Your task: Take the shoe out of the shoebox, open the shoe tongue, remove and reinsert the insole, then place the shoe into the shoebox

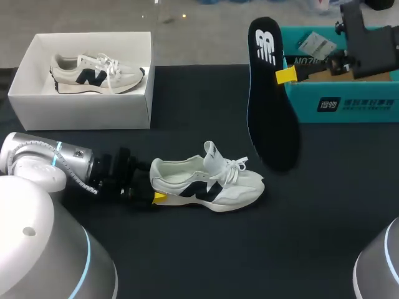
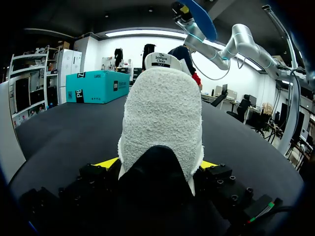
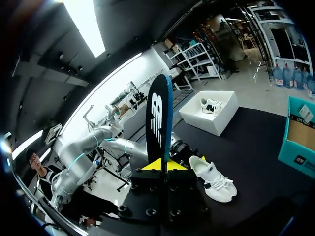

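Head view has the white sneaker (image 1: 209, 184) standing on its sole in the middle of the black table (image 1: 187, 255), out of the white shoebox (image 1: 81, 113), which holds its twin (image 1: 96, 75). The left gripper (image 2: 157, 165) is clamped across the sneaker's heel. From its own wrist view the yellow tips sit on either side of the terry heel lining, though the lining hides the actual contact, so I'd say gripping rather than swear to it. The right gripper (image 3: 160, 166) is clenched on the black insole (image 1: 269, 106), holding it up on edge in the air, near the teal box (image 1: 349, 107) and well apart from the sneaker. So the insole is out and, to my eye, reinsertion is the step in hand. The tongue stands pulled up and the mouth looks open. The next move calls for swinging the insole over, tipping its toe end down into that opening and sliding it forward flat, while the left gripper pins the heel so the sneaker doesn't skid.
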Robot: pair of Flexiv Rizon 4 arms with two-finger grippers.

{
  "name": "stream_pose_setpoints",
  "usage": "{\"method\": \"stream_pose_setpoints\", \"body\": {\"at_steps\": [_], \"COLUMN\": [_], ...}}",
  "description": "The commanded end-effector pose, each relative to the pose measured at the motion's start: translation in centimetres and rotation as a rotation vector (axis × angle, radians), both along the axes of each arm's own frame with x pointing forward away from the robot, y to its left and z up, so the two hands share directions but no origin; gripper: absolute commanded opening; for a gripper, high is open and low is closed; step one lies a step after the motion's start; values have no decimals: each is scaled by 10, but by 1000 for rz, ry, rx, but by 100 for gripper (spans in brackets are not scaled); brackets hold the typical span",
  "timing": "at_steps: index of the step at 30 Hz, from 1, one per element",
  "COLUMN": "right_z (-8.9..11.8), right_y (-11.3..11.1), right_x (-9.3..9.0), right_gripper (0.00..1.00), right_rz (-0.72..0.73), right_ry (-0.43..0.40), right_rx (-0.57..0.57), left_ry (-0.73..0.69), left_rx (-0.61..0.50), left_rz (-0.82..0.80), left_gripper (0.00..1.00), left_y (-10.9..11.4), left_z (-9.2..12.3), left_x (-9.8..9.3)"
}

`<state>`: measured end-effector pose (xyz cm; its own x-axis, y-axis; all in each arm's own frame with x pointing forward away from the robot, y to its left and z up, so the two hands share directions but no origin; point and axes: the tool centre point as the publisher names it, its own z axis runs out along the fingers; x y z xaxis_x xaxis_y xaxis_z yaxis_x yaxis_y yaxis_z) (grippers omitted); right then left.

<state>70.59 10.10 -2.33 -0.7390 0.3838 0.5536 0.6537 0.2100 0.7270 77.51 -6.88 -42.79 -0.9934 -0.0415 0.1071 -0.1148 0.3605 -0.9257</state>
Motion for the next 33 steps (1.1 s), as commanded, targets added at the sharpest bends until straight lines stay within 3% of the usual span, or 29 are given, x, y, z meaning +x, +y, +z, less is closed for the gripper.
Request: {"method": "stream_pose_setpoints", "body": {"at_steps": [1,6,15,33], "right_z": [1,10,10,8], "right_y": [-17,-10,13,17], "right_x": [-42,-58,-70,-70], "right_gripper": [0,0,0,0], "right_rz": [-50,-59,-48,-42], "right_ry": [-25,-48,-49,-35], "right_rx": [44,-26,4,-8], "left_ry": [1,1,1,1], "left_rx": [2,2,2,2], "left_rz": [-1,-1,-1,-1], "left_gripper": [0,0,0,0], "left_y": [0,0,0,0], "left_z": [-3,-3,-3,-3], "left_x": [2,2,2,2]}}
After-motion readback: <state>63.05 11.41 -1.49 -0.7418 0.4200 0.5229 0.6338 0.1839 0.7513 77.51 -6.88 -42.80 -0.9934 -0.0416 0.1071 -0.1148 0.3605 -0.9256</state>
